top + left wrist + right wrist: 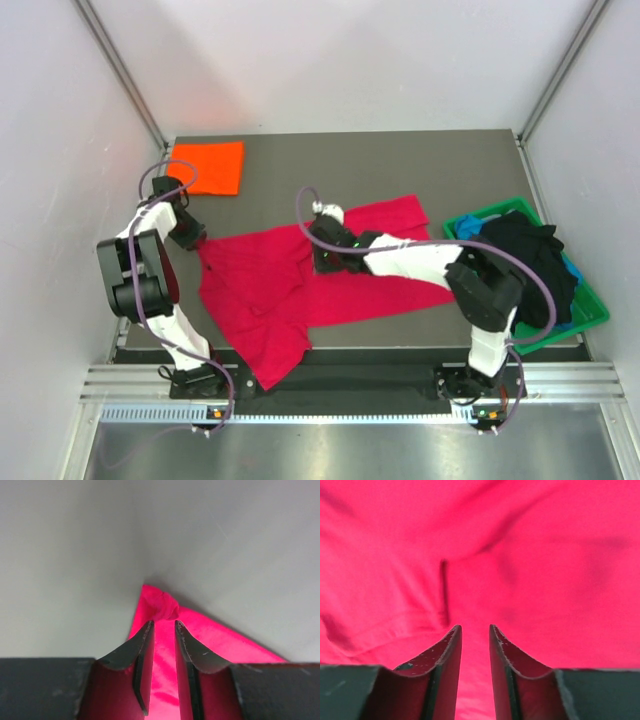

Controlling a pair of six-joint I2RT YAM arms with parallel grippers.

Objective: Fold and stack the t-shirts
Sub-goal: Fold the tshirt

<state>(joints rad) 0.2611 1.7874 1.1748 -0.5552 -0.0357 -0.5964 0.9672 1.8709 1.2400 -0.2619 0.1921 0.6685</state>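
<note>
Crimson t-shirt point(255, 285) lies under narrowly parted right gripper point(475, 628) (not gripping); left gripper point(164, 623) at its bunched corner, hold unclear.

No lettering, label, brand, number or sign can be read in any view. The crimson t-shirt point(260, 290) and the orange t-shirt point(208, 167) show plain cloth, and the green bin point(478, 216) shows a plain rim. The tiny bright spots by the arm bases point(200, 381) are too small to make out.
</note>
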